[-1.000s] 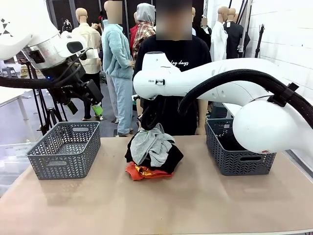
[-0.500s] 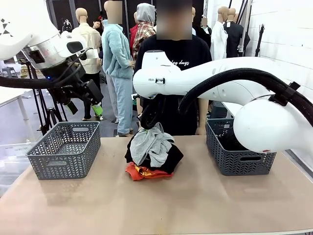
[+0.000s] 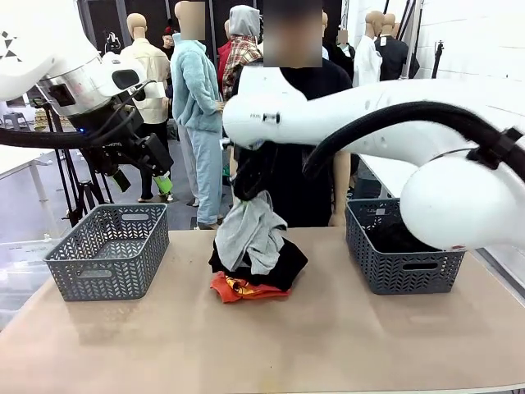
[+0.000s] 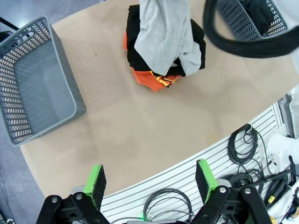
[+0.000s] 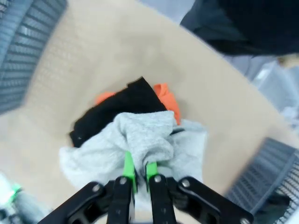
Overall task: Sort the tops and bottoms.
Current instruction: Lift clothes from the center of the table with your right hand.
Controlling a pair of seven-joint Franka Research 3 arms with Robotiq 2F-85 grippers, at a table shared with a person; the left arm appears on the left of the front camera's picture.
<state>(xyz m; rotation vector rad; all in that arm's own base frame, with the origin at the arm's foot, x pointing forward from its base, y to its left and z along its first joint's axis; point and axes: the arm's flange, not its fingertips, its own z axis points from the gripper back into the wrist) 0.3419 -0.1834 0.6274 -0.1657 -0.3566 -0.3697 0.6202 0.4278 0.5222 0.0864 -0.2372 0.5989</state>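
Grey top (image 3: 250,234) pinched at its upper end by R gripper (image 5: 139,170), jaws shut on cloth. It hangs long-axis vertical, hem touching pile at table centre: black bottoms (image 3: 289,267), orange-red top (image 3: 238,287). L gripper (image 4: 150,181) wide open, empty, nearer L basket (image 3: 107,271), prob. tops' bin.

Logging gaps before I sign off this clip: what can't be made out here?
1. Front view: the right basket wall hides what the dark cloth inside is.
2. Front view: the black garment lies under the grey top; its kind is unclear.
3. Orange-red top: print too small, mostly covered.
4. Right wrist view: motion blur smears the table and surroundings.
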